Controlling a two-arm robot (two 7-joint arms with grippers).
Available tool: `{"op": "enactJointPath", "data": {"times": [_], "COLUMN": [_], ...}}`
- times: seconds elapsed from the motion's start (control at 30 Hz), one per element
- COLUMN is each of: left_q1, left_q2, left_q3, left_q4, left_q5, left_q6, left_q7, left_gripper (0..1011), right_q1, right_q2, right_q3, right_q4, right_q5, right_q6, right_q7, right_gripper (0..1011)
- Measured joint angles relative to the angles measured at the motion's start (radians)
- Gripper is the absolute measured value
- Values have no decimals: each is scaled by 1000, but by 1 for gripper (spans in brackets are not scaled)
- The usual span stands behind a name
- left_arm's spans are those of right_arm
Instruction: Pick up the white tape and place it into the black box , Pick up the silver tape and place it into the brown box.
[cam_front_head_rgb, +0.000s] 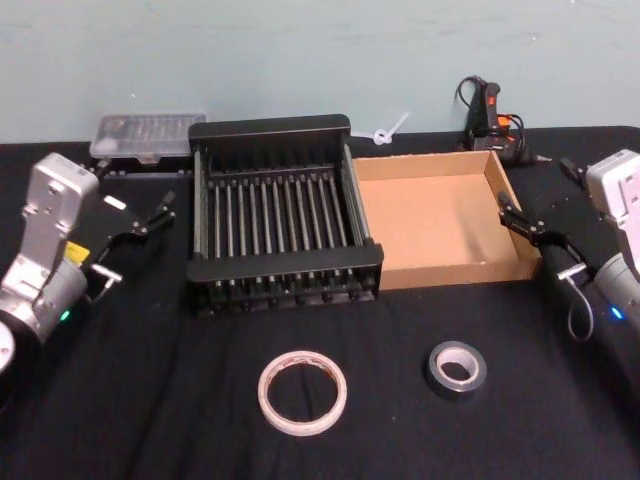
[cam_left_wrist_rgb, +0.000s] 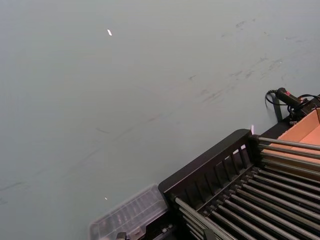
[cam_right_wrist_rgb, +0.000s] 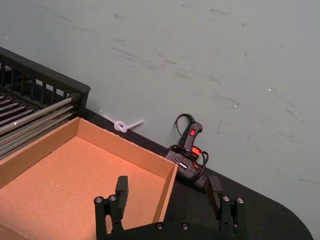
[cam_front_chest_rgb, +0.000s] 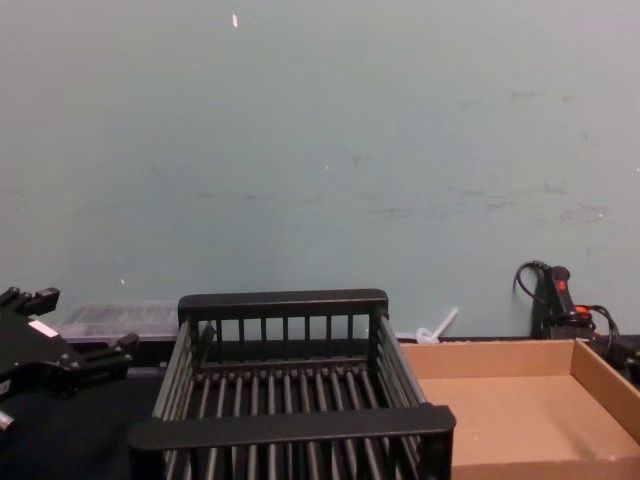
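Observation:
The white tape (cam_front_head_rgb: 303, 392), a wide thin ring, lies flat on the black table in front of the black box (cam_front_head_rgb: 283, 216). To its right rests the smaller, thick silver tape (cam_front_head_rgb: 458, 370), in front of the brown box (cam_front_head_rgb: 445, 217). Both boxes hold nothing. My left gripper (cam_front_head_rgb: 132, 240) hovers open at the table's left, beside the black box (cam_front_chest_rgb: 290, 400). Over at the right, my right gripper (cam_front_head_rgb: 540, 240) stands open just off the brown box's right wall; its fingers (cam_right_wrist_rgb: 122, 189) straddle that box's corner (cam_right_wrist_rgb: 167, 172). Neither gripper holds anything.
A clear lidded container (cam_front_head_rgb: 148, 134) sits to the left of the black box at the back. A black and red glue gun (cam_front_head_rgb: 487, 118) with its cord lies behind the brown box, and a white zip tie (cam_front_head_rgb: 388, 132) lies near the wall. Open tabletop surrounds both tapes.

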Motion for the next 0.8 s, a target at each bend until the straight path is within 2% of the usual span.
{"op": "enactJointPath", "data": {"times": [0.3, 0.6, 0.8], "left_q1": [0, 0, 0], "left_q2": [0, 0, 0], "left_q3": [0, 0, 0], "left_q4": [0, 0, 0], "left_q5": [0, 0, 0], "left_q6": [0, 0, 0], "left_q7": [0, 0, 0], "left_gripper": [1001, 1001, 1001], "right_q1": [0, -19, -52], "right_q2": [0, -10, -8], "right_q3": [0, 29, 48], "right_q4": [0, -13, -51], "right_q5": [0, 7, 24], "right_q6": [0, -5, -2], "right_q7": [0, 32, 59], "right_gripper": [1002, 1003, 1003]}}
